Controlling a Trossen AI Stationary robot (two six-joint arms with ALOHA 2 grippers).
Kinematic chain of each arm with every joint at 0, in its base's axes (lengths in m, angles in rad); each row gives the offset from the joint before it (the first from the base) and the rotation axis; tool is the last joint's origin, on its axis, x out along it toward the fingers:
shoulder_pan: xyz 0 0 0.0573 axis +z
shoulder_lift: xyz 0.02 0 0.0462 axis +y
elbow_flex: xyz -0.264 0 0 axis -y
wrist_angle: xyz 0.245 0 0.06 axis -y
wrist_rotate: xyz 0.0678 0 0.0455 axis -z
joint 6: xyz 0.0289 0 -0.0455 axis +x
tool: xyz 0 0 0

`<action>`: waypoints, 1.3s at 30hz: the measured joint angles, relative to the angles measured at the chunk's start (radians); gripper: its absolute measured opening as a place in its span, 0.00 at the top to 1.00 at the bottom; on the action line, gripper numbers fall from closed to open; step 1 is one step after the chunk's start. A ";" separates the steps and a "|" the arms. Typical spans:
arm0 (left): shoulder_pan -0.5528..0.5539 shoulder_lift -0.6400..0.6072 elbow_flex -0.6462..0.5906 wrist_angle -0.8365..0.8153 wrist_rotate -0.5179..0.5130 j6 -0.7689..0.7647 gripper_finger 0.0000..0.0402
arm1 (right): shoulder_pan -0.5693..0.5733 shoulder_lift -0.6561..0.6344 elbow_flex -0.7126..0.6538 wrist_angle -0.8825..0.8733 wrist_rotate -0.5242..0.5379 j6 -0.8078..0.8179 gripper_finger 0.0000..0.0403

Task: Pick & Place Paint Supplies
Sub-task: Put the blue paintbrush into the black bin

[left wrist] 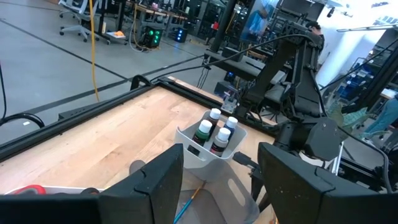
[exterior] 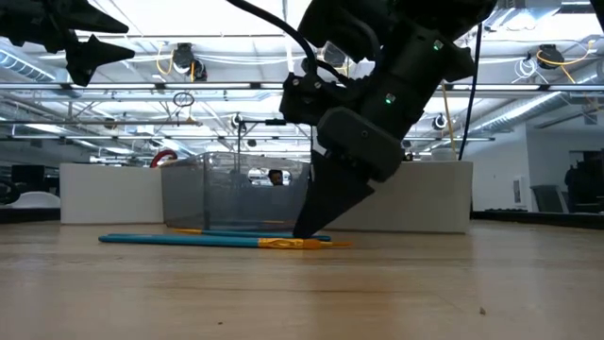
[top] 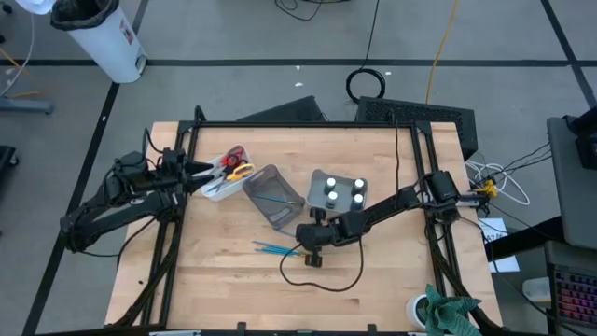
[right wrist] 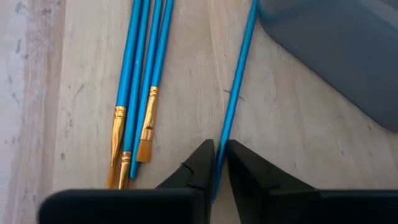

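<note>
Left gripper (top: 207, 171) parked at the table's left edge, raised, fingers spread about halfway and holding nothing, its tips next to a white tray (top: 216, 189) that already holds the scissors (top: 237, 164) (red and yellow handles show). Moving right: a grey translucent plastic bin (top: 270, 198) lies mid-table, slick-walled and boxy, with one teal brush (top: 271, 197) inside. Just past it is a small white caddy (left wrist: 194, 149) carrying four dark bottles (left wrist: 214, 132) with white caps, upright and packed together. In front of the bin, on the bare wood table (top: 392, 271), lie the loose brushes (right wrist: 140, 74): thin blue handles, gold ferrules, short bristle tips, lying roughly parallel. Right gripper (right wrist: 216, 163) is down at the tabletop over them, and it's the nearer arm by far. Key relation: one single brush (right wrist: 236, 87) lies apart from the cluster, on the bin side, and its long axis runs straight out between the right fingers, so the jaws cross it at right angles near one end. Fingers are nearly together with the handle pinched between them; looks like a grip, though I can't confirm it's fully seated. My read: a grip that far off centre on a thin smooth handle may let it swing or droop when lifted. Bin is close beside, short carry.
</note>
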 joint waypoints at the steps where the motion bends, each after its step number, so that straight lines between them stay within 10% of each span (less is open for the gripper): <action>1: 0.000 0.000 0.000 0.000 0.000 0.000 0.47 | 0.000 0.000 0.000 0.000 -0.005 -0.001 0.90; 39: 0.000 0.000 0.000 0.000 0.000 0.000 0.47 | 0.056 -0.152 -0.003 0.093 -0.052 -0.037 1.00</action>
